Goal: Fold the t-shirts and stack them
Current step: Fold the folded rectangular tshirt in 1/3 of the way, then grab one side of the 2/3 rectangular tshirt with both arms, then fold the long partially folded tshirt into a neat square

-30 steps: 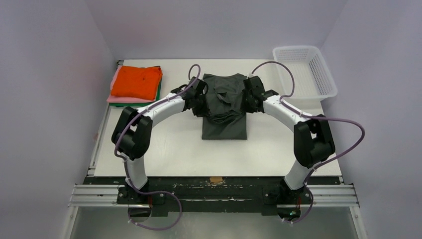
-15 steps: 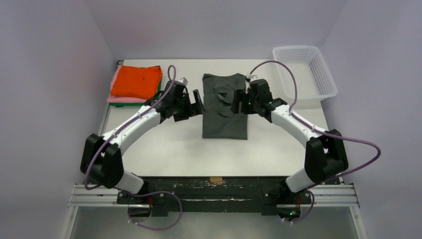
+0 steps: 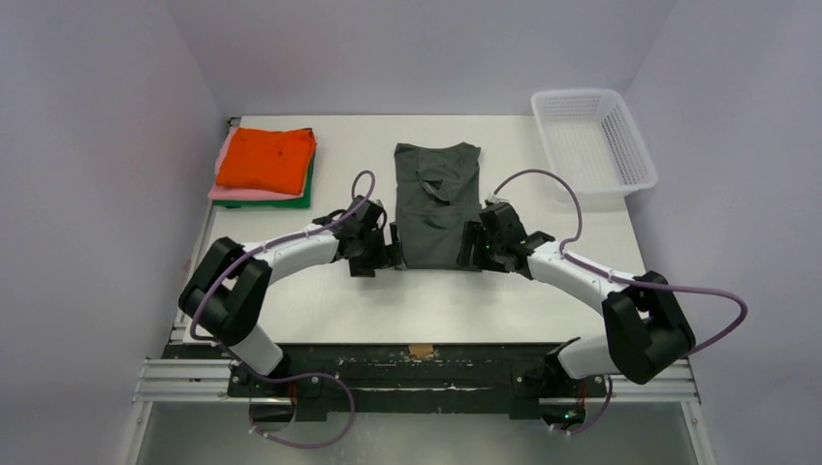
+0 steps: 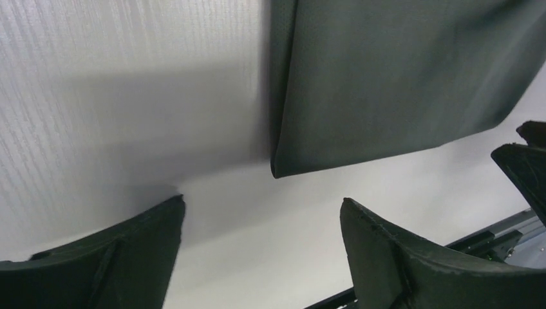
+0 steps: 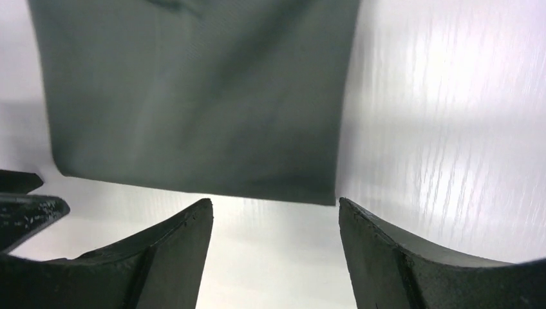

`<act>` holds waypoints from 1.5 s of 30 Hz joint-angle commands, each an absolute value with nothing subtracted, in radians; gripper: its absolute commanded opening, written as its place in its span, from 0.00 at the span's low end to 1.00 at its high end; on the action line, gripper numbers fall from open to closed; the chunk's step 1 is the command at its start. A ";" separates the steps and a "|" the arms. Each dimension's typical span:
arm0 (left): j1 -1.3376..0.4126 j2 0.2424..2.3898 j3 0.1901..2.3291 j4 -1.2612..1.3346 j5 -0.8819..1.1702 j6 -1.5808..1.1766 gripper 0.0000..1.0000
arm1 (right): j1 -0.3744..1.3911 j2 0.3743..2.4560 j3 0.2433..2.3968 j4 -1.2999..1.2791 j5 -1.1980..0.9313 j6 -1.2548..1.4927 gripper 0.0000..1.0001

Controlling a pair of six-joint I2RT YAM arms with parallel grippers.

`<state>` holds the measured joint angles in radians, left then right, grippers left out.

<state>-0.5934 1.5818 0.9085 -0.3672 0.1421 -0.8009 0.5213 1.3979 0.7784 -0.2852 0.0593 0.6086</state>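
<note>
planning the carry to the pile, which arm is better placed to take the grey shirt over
Left, probably. The left end effector, open, sits at the near left corner of the shirt, on the same side as the pile. The right end effector is at the opposite near corner, farther from it.

I work in a lab test cell, not a home. My white table (image 3: 320, 295) is boxed in by plain pale walls (image 3: 97, 145) left, right and far. My left arm (image 3: 291, 242) and right arm (image 3: 574, 273) are bolted to a bare aluminium rail (image 3: 179, 380) along the near edge, with purple cables (image 3: 531, 172) looping loose. The only props are a white mesh basket (image 3: 593, 136) far right and folded t-shirts (image 3: 264, 160) far left.
</note>
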 commanded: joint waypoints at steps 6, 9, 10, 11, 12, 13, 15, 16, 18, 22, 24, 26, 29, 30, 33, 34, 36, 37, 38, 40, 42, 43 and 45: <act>-0.614 1.727 0.999 -0.321 0.134 -0.815 0.53 | 0.506 1.387 0.688 -0.218 0.076 0.704 0.58; -0.634 1.763 1.014 -0.322 0.149 -0.818 0.34 | 0.505 1.421 0.689 -0.192 0.046 0.701 0.51; -0.643 1.770 1.017 -0.325 0.148 -0.820 0.27 | 0.504 1.433 0.687 -0.186 0.035 0.701 0.48; -0.649 1.775 1.017 -0.325 0.145 -0.822 0.19 | 0.504 1.444 0.686 -0.181 0.027 0.700 0.46; -0.654 1.781 1.017 -0.327 0.144 -0.826 0.12 | 0.504 1.454 0.686 -0.179 0.018 0.696 0.42; -0.655 1.784 1.017 -0.330 0.143 -0.828 0.05 | 0.505 1.460 0.685 -0.179 0.014 0.690 0.37; -0.655 1.787 1.018 -0.347 0.122 -0.831 0.00 | 0.505 1.464 0.677 -0.178 0.020 0.686 0.24; -0.655 1.784 1.019 -0.356 0.116 -0.831 0.00 | 0.505 1.463 0.675 -0.181 0.025 0.682 0.16; -0.655 1.764 1.004 -0.351 0.117 -0.827 0.00 | 0.505 1.447 0.671 -0.200 0.047 0.675 0.04; -0.666 1.683 0.954 -0.337 0.127 -0.829 0.00 | 0.510 1.365 0.663 -0.278 0.059 0.619 0.00; -0.696 1.607 0.903 -0.337 0.130 -0.834 0.00 | 0.517 1.293 0.642 -0.334 0.007 0.598 0.00; -0.739 1.496 0.828 -0.332 0.130 -0.849 0.00 | 0.543 1.178 0.606 -0.409 -0.062 0.585 0.00; -0.816 1.314 0.726 -0.371 0.091 -0.897 0.00 | 0.602 1.001 0.560 -0.515 -0.119 0.613 0.00; -0.847 1.251 0.710 -0.400 0.068 -0.913 0.00 | 0.623 0.947 0.558 -0.547 -0.126 0.634 0.00; -0.943 1.080 0.696 -0.458 0.004 -0.955 0.00 | 0.675 0.820 0.590 -0.586 -0.142 0.674 0.00; -0.954 1.049 0.697 -0.458 0.004 -0.957 0.00 | 0.686 0.788 0.604 -0.575 -0.146 0.675 0.00; -0.959 1.014 0.719 -0.473 -0.008 -0.955 0.00 | 0.689 0.750 0.646 -0.569 -0.130 0.663 0.00; -0.959 1.006 0.738 -0.491 -0.042 -0.951 0.00 | 0.689 0.745 0.673 -0.582 -0.076 0.660 0.00; -0.958 1.002 0.763 -0.511 -0.073 -0.943 0.00 | 0.689 0.747 0.707 -0.597 -0.023 0.662 0.00; -0.948 1.008 0.815 -0.544 -0.136 -0.926 0.00 | 0.687 0.770 0.752 -0.585 0.038 0.676 0.00; -0.916 1.029 0.863 -0.564 -0.163 -0.904 0.00 | 0.686 0.817 0.789 -0.545 0.086 0.686 0.00; -0.886 1.046 0.882 -0.566 -0.157 -0.891 0.00 | 0.687 0.856 0.817 -0.528 0.099 0.678 0.00; -0.813 1.087 0.904 -0.550 -0.116 -0.871 0.00 | 0.685 0.944 0.883 -0.514 0.128 0.653 0.00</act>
